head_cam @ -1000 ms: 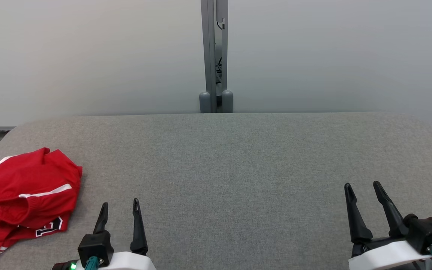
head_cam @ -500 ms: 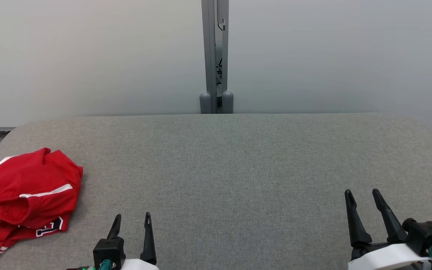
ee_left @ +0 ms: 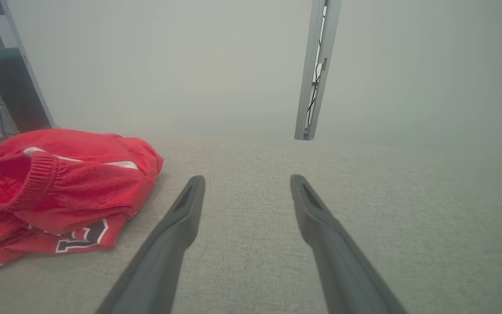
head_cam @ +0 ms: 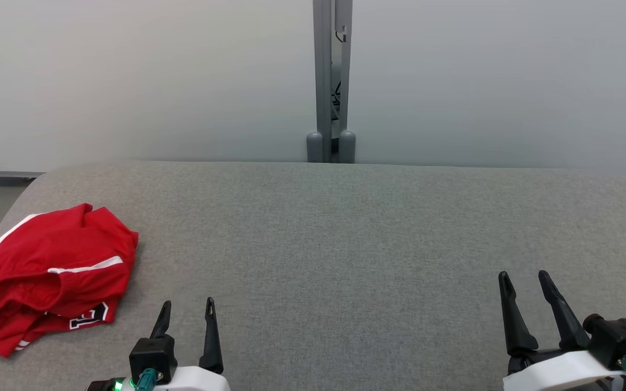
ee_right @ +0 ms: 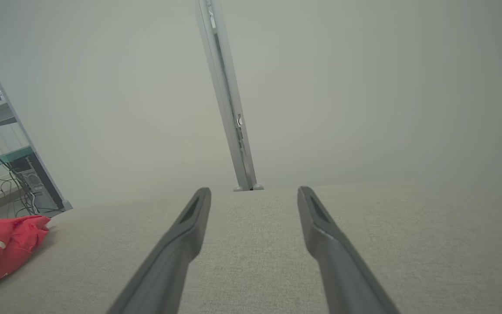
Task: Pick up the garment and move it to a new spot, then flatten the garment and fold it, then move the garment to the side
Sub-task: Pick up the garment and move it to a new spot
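lower left of the frame: crumpled red jersey (head_cam: 47,277) lies just left of our left claw (head_cam: 188,302), the nearer; right claw (head_cam: 524,274) well apart; both wide open, empty.

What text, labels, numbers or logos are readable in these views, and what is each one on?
On the red garment: black block lettering with a white outline, mostly tucked under a fold; no whole character can be read.
No other word, label, number or sign is readable.
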Tool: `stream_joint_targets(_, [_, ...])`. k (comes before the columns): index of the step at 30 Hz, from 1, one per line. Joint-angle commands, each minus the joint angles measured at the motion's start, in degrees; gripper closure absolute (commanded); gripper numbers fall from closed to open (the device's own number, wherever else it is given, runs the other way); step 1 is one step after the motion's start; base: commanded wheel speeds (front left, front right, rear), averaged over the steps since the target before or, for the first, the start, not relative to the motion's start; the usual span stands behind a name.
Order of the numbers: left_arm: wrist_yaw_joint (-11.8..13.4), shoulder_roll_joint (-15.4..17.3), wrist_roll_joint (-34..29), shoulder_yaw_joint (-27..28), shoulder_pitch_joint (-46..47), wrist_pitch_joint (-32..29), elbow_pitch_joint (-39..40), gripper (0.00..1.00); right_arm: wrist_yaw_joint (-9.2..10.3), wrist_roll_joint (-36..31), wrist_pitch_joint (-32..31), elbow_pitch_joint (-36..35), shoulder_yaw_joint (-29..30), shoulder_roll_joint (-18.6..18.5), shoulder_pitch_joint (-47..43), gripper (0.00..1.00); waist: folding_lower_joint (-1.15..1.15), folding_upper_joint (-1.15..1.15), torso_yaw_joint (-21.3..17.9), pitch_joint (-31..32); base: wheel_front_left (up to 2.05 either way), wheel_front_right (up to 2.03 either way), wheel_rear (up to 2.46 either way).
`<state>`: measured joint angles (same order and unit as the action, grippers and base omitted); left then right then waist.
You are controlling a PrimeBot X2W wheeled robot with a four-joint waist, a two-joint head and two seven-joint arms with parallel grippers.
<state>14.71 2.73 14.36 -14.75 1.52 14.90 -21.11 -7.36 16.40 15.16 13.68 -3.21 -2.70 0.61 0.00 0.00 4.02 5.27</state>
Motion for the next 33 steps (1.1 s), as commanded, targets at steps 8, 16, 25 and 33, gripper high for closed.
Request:
stream_joint_targets(8, [-0.54,0.26,-1.47,1.52,0.50,0.17,0.09,0.00,-0.19,1.35,0.18,-1.34,-1.01,-0.30,-0.92,0.00,0.00,0.00,7.61,-0.29,0.00,0.00,0.00])
stream_joint_targets(16, [-2.17,0.26,-3.63,3.82,0.34,0.18,0.12,0.00,-0.19,2.35,0.17,-2.26,-2.33,-0.34,-0.39,0.00,0.00,0.00,15.78,-0.55,0.00,0.00,0.00])
stream_joint_targets(25, [-2.94,0.26,-5.11,6.48,-0.24,0.18,0.86,0.00,-0.20,3.80,0.17,-3.14,-4.31,-0.30,0.17,0.00,0.00,0.00,22.22,-1.07,0.00,0.00,0.00])
stream_joint_targets(33, [-2.37,0.21,-4.59,8.66,-1.04,0.17,2.88,0.00,-0.20,3.30,0.17,-2.49,-6.99,-0.37,2.48,0.00,0.00,0.00,23.45,-2.60,0.00,0.00,0.00])
